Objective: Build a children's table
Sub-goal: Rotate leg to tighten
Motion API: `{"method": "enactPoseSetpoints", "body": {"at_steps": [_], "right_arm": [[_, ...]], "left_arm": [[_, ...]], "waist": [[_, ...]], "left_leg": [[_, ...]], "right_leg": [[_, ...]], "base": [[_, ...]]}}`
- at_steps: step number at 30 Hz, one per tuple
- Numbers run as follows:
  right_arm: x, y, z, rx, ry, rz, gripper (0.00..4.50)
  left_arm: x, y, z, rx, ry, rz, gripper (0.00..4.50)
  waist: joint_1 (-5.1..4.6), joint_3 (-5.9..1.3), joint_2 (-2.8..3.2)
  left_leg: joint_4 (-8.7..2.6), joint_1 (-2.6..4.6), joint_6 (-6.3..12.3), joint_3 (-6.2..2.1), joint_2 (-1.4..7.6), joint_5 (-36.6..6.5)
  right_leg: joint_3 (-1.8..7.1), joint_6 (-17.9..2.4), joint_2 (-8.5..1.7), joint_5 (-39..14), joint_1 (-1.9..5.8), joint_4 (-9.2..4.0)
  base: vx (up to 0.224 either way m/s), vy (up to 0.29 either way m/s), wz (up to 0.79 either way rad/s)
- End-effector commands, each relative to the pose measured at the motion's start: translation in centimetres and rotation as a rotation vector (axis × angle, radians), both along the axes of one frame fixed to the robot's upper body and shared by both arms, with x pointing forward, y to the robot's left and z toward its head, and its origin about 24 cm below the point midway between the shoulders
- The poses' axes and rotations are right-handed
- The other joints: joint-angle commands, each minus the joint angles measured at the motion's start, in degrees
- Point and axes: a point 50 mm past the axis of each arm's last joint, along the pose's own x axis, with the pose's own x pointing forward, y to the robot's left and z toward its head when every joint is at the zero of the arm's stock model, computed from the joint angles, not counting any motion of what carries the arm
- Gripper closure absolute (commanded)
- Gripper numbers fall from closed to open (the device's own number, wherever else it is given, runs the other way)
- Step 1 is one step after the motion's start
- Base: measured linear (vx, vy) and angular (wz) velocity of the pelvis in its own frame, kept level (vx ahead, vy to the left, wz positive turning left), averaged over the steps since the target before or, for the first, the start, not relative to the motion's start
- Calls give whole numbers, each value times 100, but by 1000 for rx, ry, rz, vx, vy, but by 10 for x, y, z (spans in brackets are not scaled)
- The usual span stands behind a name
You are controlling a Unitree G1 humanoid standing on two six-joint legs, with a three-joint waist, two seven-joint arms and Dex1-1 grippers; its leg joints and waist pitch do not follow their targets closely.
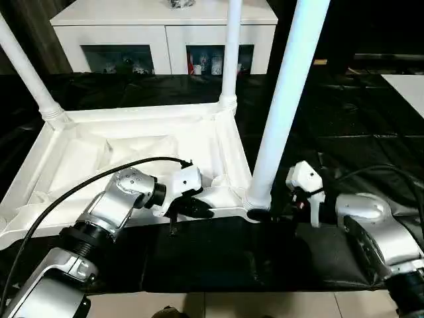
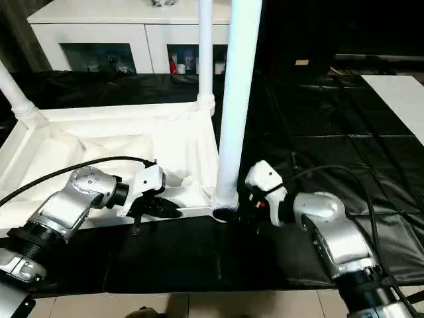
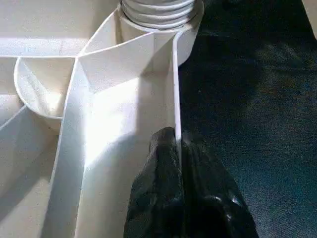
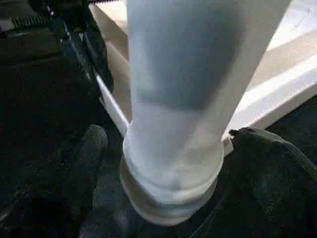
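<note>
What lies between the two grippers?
In the left eye view, the near-right leg stands in its corner socket between the left gripper and the right gripper.

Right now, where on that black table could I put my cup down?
The black cover right of the upturned table top, toward the white sheet, lies bare. The near corner is crowded: left gripper, near leg and right gripper meet there.
</note>
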Motion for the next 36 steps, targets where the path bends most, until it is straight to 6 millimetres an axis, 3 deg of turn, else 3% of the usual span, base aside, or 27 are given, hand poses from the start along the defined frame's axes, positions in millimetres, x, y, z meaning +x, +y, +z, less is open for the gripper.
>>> {"method": "enactPoseSetpoints", "body": {"at_steps": [1,2,5,19,28,32,33,34,35,36], "right_arm": [[2,1,1,-3,3,7,6],[1,2,-1,-15,13,27,32],[0,1,-1,-26,25,50,41],[0,-2,-5,-51,62,79,167],[-2,1,-14,-28,99,61,183],[16,-3,-36,-80,85,-227,183],[27,1,-40,-41,78,-395,183],[31,4,-41,-22,77,-455,183],[34,6,-41,2,76,-513,184],[38,12,-41,44,90,-571,184]], "left_arm": [[-3,-8,7,-15,-15,-61,450],[-3,-8,7,-14,-15,-60,450],[-3,-7,6,-12,-14,-59,450],[-4,-6,6,-9,-6,-54,450],[-4,-6,5,-9,13,-43,450],[8,-13,2,-30,3,102,450],[19,-21,1,-47,-28,211,450],[23,-24,1,-53,-38,251,450],[26,-27,1,-60,-47,293,450],[31,-32,1,-69,-52,337,450]], "waist": [[-18,-398,-52],[-15,-395,-50],[-14,-399,-60],[-8,-398,-76],[-11,-400,-59],[-73,-362,-77],[-160,-319,-66],[-160,-319,-66],[-214,-346,-95],[-227,-348,-96]], "left_leg": [[-436,98,317,-212,446,-1043],[-436,101,319,-211,447,-1042],[-433,95,340,-211,445,-1001],[-423,91,359,-210,442,-987],[-419,91,360,-210,441,-988],[-455,109,167,-226,426,-1350],[-456,151,1,-234,385,-1718],[-456,151,1,-234,385,-1718],[-460,176,-173,-292,380,-1886],[-471,151,-169,-299,383,-1857]], "right_leg": [[279,-1373,-478,-1110,257,-406],[279,-1369,-473,-1117,253,-409],[273,-1380,-470,-1060,261,-398],[273,-1346,-473,-1182,263,-405],[268,-1391,-468,-1115,261,-398],[260,-1298,-475,-1735,251,-463],[250,-1160,-471,-2447,190,-547],[250,-1160,-471,-2447,190,-547],[218,-958,-495,-2876,201,-592],[216,-911,-493,-2859,219,-583]], "base": [[0,0,0],[0,0,0],[0,0,0],[0,0,0],[0,0,0],[0,0,0],[0,0,0],[0,0,0],[-62,6,-3],[0,0,0]]}}
